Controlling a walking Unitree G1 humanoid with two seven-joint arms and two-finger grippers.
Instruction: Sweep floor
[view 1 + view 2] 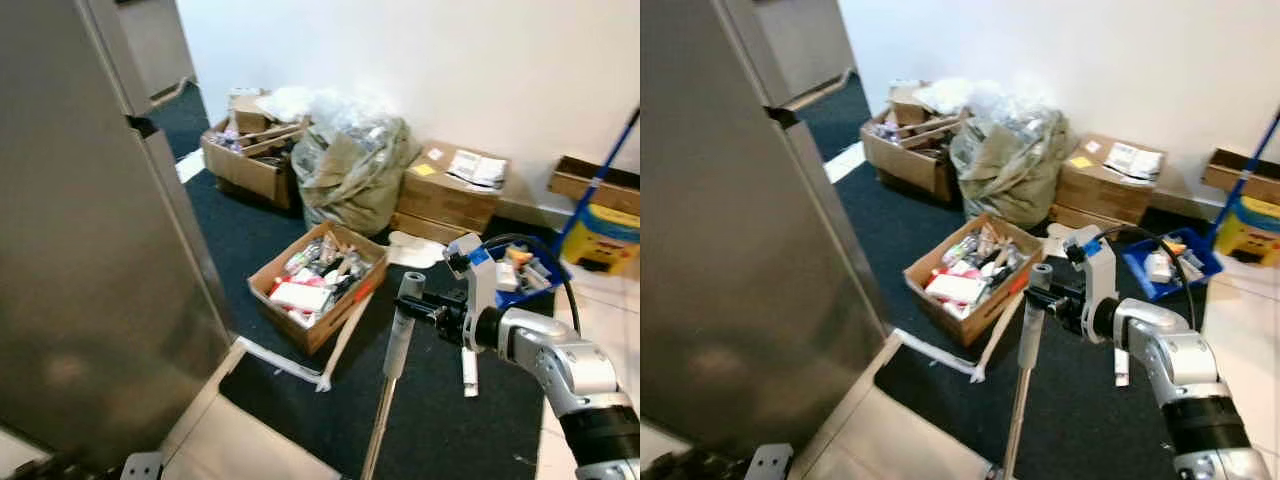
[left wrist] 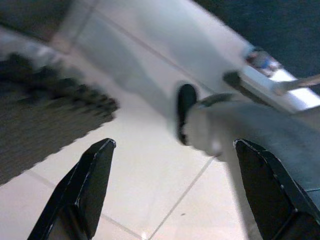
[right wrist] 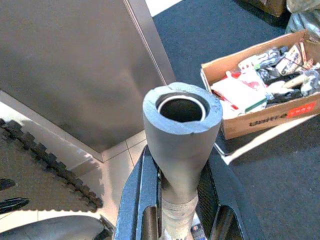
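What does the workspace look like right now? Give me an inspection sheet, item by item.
Surface: dark blue carpet meeting pale floor tiles.
Job's things: grey broom handle, upright, hollow at the top end.
Clutter: open cardboard box full of small items; stuffed bag; more cardboard boxes along the wall; blue tray; yellow bucket with a blue pole.
Grippers: right claw shut on the broom handle near its top; left claw open, above tiles, holding nothing.
Cables: black cable looping over the right wrist.
Surroundings: stainless steel cabinet on the robot's left; white wall behind the boxes.
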